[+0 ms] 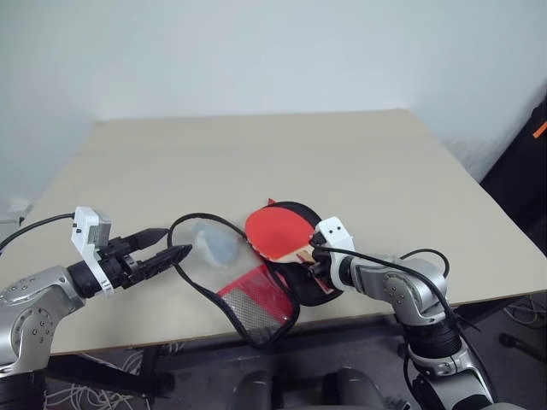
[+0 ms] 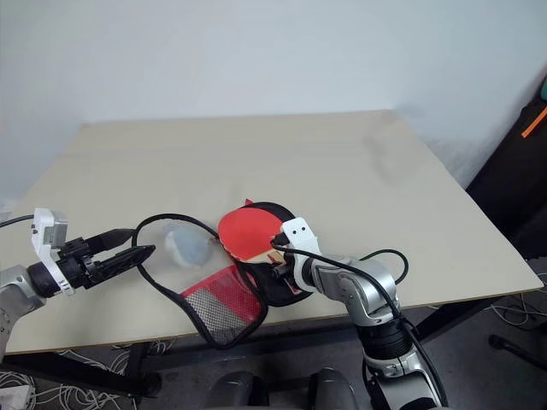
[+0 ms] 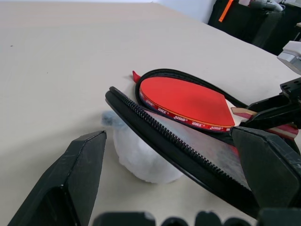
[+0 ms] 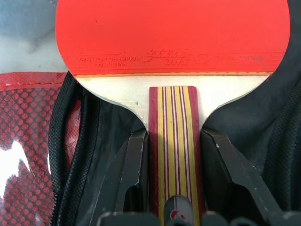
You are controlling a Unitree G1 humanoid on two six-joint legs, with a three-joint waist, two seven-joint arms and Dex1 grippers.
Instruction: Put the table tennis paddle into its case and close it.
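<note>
Holding the table tennis paddle point(image 4: 172, 56) by its striped wooden handle, the right gripper point(image 4: 173, 160) has its two black fingers pressed on both sides of the handle. The red face of the paddle is over the black inner side of the case point(image 1: 256, 303), which lies open near the front edge of the table point(image 1: 256, 154). The left gripper point(image 1: 162, 248) has its fingers spread wide, with the zip edge of the case passing between them. A translucent plastic wrapper point(image 1: 214, 243) shows through the clear window of the case's open flap.
</note>
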